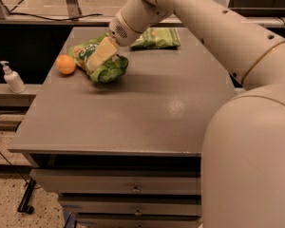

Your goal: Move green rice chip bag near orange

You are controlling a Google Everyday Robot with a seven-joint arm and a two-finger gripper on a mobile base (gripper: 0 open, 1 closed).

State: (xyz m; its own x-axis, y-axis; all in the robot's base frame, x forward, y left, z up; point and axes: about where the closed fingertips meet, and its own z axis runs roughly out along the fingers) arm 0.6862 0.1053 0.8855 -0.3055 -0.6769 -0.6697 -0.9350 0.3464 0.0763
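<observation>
The green rice chip bag (106, 66) lies on the grey table (147, 108) at its far left, and its left end reaches the orange (66, 64). My gripper (100, 56) is over the bag and open, with one cream finger (102, 52) lying across its top. A shadow shows under the bag's near edge. The orange is small and round and sits at the table's left edge.
A flatter green packet (156, 38) lies at the back of the table behind my arm. A white pump bottle (12, 78) stands on a lower ledge to the left. Drawers run below the table's front edge. My arm spans the right side.
</observation>
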